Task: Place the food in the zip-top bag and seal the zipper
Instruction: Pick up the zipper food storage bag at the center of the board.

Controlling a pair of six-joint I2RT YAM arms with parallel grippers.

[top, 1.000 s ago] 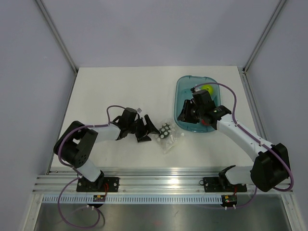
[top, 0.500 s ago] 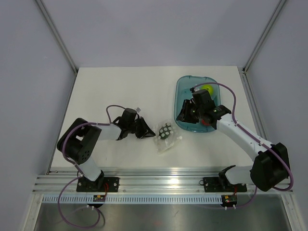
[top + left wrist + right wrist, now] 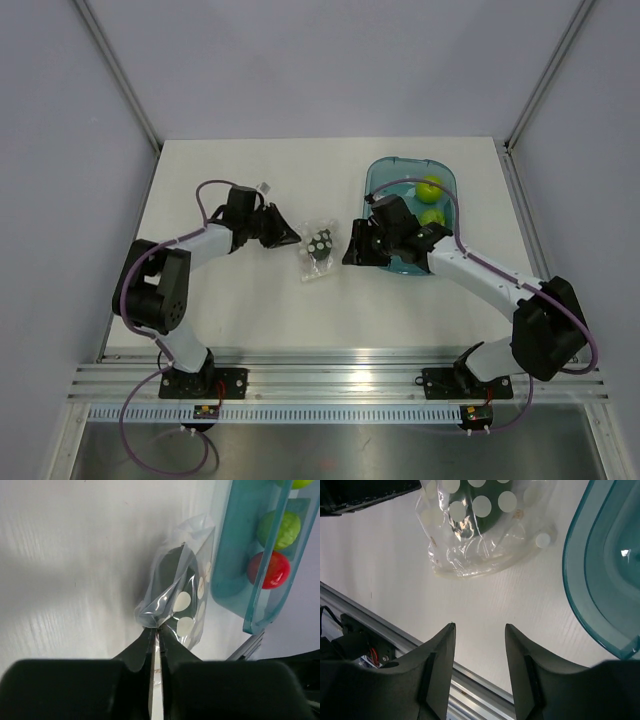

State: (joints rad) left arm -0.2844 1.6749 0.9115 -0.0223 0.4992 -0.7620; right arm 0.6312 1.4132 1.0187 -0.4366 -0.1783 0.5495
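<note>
The zip-top bag (image 3: pixel 318 250), clear and crinkly with white dots, lies left of the tray with the dark green food (image 3: pixel 320 247) inside it. My left gripper (image 3: pixel 290 238) is shut on the bag's left edge; the bag (image 3: pixel 182 595) rises from the fingertips, and the food (image 3: pixel 167 572) shows dark through it. The zipper cannot be made out. My right gripper (image 3: pixel 352 252) hovers open just right of the bag, with only bare table between its fingers. In its wrist view (image 3: pixel 479 626) the bag (image 3: pixel 480 535) and the food (image 3: pixel 492 492) lie ahead.
A teal tray (image 3: pixel 370 190) stands right of the bag, its rim close to my right gripper (image 3: pixel 585 580). It holds two lime-green apples (image 3: pixel 430 188) (image 3: pixel 433 217) and a red round item (image 3: pixel 270 570). The rail at the table's near edge (image 3: pixel 420 645) runs below.
My left gripper shut on the bag and pulled it away from the near edge, toward the far left. My right gripper left the tray, moved left toward the bag and opened wider.
</note>
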